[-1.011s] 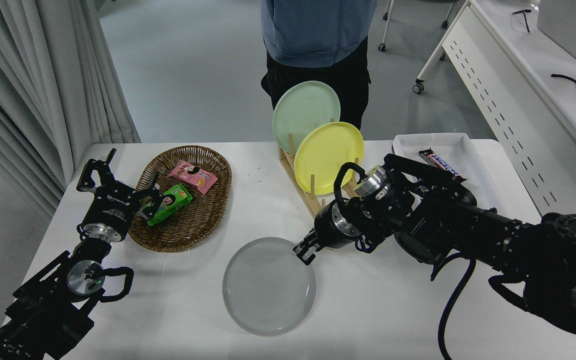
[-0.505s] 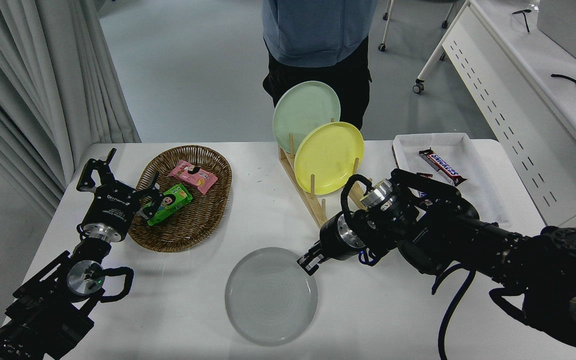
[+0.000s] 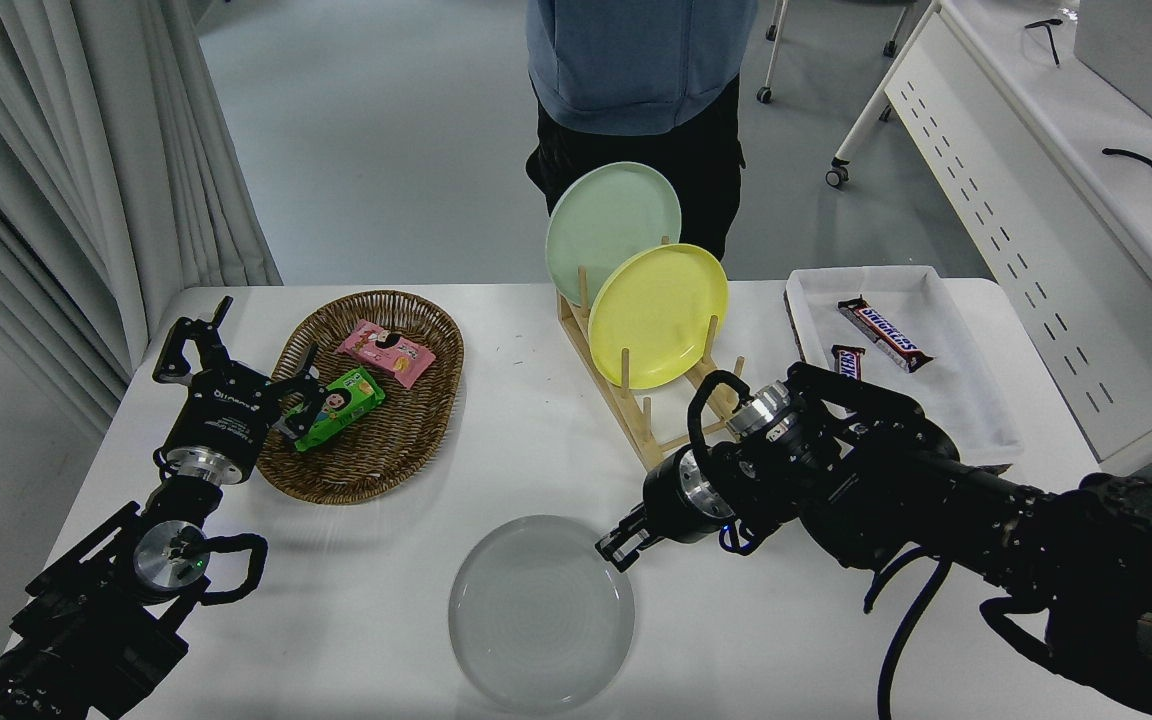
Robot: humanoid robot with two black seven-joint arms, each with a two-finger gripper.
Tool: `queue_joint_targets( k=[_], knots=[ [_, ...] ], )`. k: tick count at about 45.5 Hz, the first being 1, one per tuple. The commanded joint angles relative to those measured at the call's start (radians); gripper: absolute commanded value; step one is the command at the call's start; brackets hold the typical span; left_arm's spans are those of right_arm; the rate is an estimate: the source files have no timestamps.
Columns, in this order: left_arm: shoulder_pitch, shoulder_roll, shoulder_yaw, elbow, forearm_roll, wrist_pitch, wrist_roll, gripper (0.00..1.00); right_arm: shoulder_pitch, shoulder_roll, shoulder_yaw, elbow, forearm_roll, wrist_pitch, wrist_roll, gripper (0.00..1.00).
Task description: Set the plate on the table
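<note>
We see the plate [image 3: 541,612] lying near the front edge of the table [image 3: 786,640], its far-right rim caught between the fingers of our right gripper [image 3: 619,548], which is clamped on it. Our left gripper [image 3: 198,345] sits parked at the left, fingers spread, beside a basket [image 3: 376,465] of snack packs. Behind the plate a rack [image 3: 636,420] holds a yellow plate [image 3: 658,315] and a green plate [image 3: 613,225]. A tray [image 3: 946,400] with candy bars lies at the far right. A person [image 3: 636,90] stands at the far side, and a desk [image 3: 1066,190] stands to the right.
</note>
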Motion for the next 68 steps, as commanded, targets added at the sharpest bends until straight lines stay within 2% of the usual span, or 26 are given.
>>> queue_joint_targets(
  k=[1,38,39,41,43,47,53,59,62,63,68],
  knots=[
    [0.0,0.0,0.0,-0.001,0.001,0.0,0.0,1.0,-0.004,0.0,0.001,0.0,-0.017,0.0,-0.002,0.0],
    [0.0,0.0,0.0,-0.001,-0.001,0.0,0.0,1.0,0.003,0.0,0.048,-0.002,-0.076,0.0,-0.002,0.0],
    [0.0,0.0,0.0,-0.001,0.001,0.0,0.0,1.0,0.001,0.0,0.048,-0.002,-0.076,0.0,-0.002,0.05],
    [0.0,0.0,0.0,0.001,0.001,0.0,0.0,1.0,-0.002,0.0,0.048,-0.008,-0.076,0.0,-0.002,0.21],
    [0.0,0.0,0.0,-0.001,0.001,0.0,0.0,1.0,-0.004,0.0,0.048,-0.014,-0.078,0.0,-0.002,0.3],
    [0.0,0.0,0.0,-0.001,0.001,0.0,0.0,1.0,-0.005,0.0,0.05,-0.017,-0.099,0.0,-0.002,0.34],
    [0.0,0.0,0.0,0.001,0.001,0.0,0.0,1.0,-0.005,0.0,0.051,-0.017,-0.113,0.0,-0.002,0.47],
    [0.0,0.0,0.0,0.001,0.001,0.0,0.0,1.0,-0.004,0.0,0.061,-0.002,-0.112,0.0,-0.002,0.65],
    [0.0,0.0,0.0,0.001,0.001,0.0,0.0,1.0,0.009,0.0,0.074,0.017,-0.106,0.0,-0.003,0.95],
    [0.0,0.0,0.0,0.001,0.001,0.0,0.0,1.0,0.009,0.0,0.079,0.026,-0.106,0.0,-0.003,0.99],
    [0.0,0.0,0.0,0.001,0.001,0.0,0.0,1.0,0.019,0.0,0.088,0.066,-0.106,0.0,-0.006,0.99]
  ],
)
